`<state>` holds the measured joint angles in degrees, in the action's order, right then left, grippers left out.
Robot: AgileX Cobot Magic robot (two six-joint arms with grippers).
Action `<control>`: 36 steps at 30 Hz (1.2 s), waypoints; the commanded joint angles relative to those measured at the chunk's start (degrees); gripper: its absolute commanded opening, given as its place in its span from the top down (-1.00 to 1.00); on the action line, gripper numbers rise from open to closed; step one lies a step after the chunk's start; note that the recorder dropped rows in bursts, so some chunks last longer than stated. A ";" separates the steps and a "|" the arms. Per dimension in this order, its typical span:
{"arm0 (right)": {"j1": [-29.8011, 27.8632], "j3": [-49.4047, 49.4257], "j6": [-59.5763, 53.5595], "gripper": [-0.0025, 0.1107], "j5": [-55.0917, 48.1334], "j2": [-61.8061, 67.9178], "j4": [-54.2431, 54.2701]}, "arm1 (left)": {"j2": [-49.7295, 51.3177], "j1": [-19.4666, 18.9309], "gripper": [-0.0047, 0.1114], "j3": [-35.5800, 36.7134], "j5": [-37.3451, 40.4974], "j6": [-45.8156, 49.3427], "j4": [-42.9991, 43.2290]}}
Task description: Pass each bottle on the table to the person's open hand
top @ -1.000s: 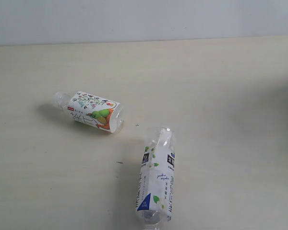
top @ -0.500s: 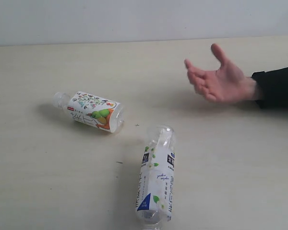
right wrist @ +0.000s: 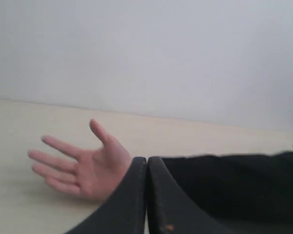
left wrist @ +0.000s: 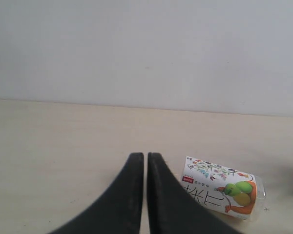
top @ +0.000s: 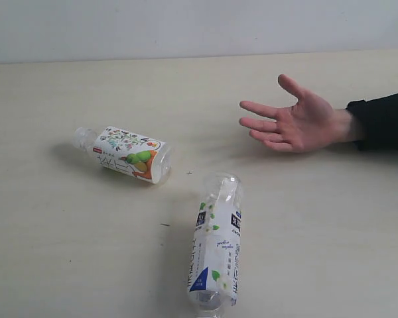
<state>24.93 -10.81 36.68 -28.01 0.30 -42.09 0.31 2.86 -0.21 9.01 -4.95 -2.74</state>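
- Lying on its side on the tabletop [top: 66, 252], left of middle in the exterior view: fruit bottle [top: 129, 154], clear neck pointing left, other end toward the middle.
- Also on its side, nearer the camera and to the right, well apart from the first: leaf bottle [top: 217, 252], white label with green leaves and a blue patch, near end reaching the lower edge of the exterior view, far end pointing roughly toward the hand [top: 295, 126].
- Reaching in from the right over the tabletop: that hand, palm up, spread wide, empty, with a black sleeve [top: 385, 119] at the wrist running off the right edge.
- Cannot tell whether resting on the tabletop or held just above it; faint shadow underneath.
- Well apart from both bottles, the leaf bottle being the closer.
- Left fingers [left wrist: 132, 185]: pressed together, pinching nothing, well above the tabletop, with the fruit bottle lower, ahead and to the right.
- Right fingers [right wrist: 136, 180]: pressed together too, pinching nothing, with hand and sleeve ahead.
- Between the two bottles: tiny dark specks [top: 164, 224] on the pale wood grain.
- Behind the tabletop: plain pale wall [top: 199, 26].
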 commanded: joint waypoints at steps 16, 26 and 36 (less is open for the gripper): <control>0.07 -7.66 -32.93 0.96 10.66 39.49 56.75 | -0.31 0.12 0.83 0.21 -0.27 0.26 -0.26; 3.93 -26.97 -41.16 0.96 -21.72 59.37 66.51 | -0.31 0.12 0.83 0.21 -0.27 0.26 -0.26; 21.70 -33.78 -10.88 0.96 -25.95 64.68 43.63 | -0.31 0.12 0.83 0.21 -0.27 0.26 -0.26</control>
<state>43.07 -43.17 17.58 -52.81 62.64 8.65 0.31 2.86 -0.21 9.01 -4.95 -2.74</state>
